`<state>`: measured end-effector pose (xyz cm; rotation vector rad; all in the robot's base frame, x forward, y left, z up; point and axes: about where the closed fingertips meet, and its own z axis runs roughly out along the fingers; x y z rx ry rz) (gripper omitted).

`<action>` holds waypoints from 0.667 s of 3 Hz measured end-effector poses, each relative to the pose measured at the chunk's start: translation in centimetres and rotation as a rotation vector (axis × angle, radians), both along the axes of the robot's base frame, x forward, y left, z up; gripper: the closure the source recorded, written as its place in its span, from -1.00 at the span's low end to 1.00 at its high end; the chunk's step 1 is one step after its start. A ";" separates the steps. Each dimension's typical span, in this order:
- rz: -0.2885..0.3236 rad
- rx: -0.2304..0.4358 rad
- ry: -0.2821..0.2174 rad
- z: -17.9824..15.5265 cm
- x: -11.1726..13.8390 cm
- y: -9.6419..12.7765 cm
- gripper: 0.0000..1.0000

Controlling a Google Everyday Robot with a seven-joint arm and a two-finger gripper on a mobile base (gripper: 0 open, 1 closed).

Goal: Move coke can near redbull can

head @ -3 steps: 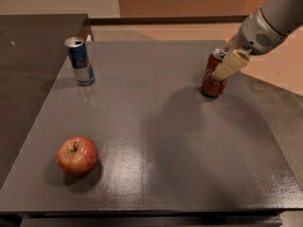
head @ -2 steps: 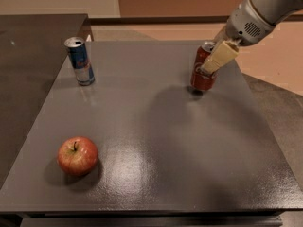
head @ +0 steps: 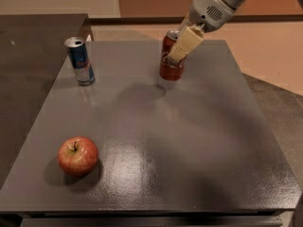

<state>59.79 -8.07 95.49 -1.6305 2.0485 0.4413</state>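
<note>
The red coke can (head: 169, 66) is held upright a little above the grey table (head: 189, 141), at the back middle, with its shadow below it. My gripper (head: 179, 45) comes in from the upper right and is shut on the coke can; a cream fingertip (head: 184, 43) lies across its front. The slim blue and silver redbull can (head: 80, 61) stands upright at the table's back left, well to the left of the coke can.
A red apple (head: 77, 155) lies near the table's front left. A dark counter (head: 28, 46) adjoins the table on the left. Tan floor (head: 265, 46) lies beyond the right and back edges.
My gripper has carried the coke can leftward from the back right toward the back middle, and lifted it slightly. The redbull can and apple have not moved.
</note>
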 end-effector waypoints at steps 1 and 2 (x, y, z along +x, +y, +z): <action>0.062 0.004 -0.011 0.1 0.2 4.7 1.00; 0.118 -0.010 -0.031 -0.5 -0.1 8.9 1.00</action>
